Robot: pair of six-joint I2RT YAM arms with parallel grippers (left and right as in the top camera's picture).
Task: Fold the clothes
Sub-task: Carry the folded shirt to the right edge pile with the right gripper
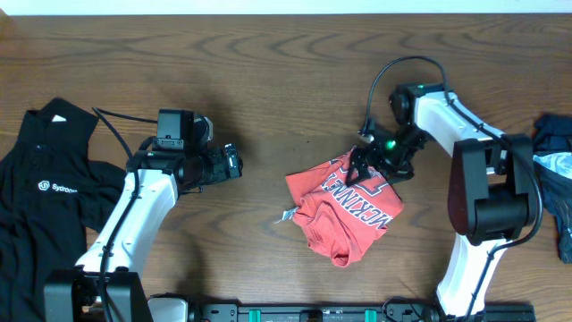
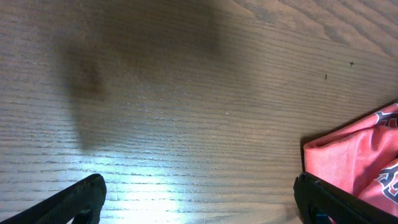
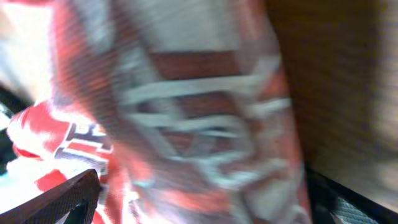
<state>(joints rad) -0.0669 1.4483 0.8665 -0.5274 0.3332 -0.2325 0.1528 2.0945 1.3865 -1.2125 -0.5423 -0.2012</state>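
Our right end effector (image 1: 365, 164) stands with its jaws spread wide over the upper edge of the coral-red T-shirt (image 1: 344, 210). In the right wrist view, blurred red cloth with white lettering fills the space between and below the fingers; we see no pinch on it now. Our left end effector (image 1: 232, 164) is likewise spread wide and carries nothing. It hovers above bare wood to the left of the T-shirt, and the left wrist view catches only a corner of the red cloth at its right side.

We judge the step in hand to be a renewed grasp. The garment is not yet spread, so folding proper has not begun. The next move calls for the right jaws to close on a single edge or a shoulder, not on a bunched layer, and for the left arm to come across and take an opposite edge, so that the two can pull the cloth flat.

The T-shirt lies near the middle of the surface (image 1: 268, 80) as a crumpled heap, its print creased and partly turned under. A black collared shirt (image 1: 40, 192) lies well apart at the left edge, and blue and grey cloth (image 1: 554, 156) at the right.
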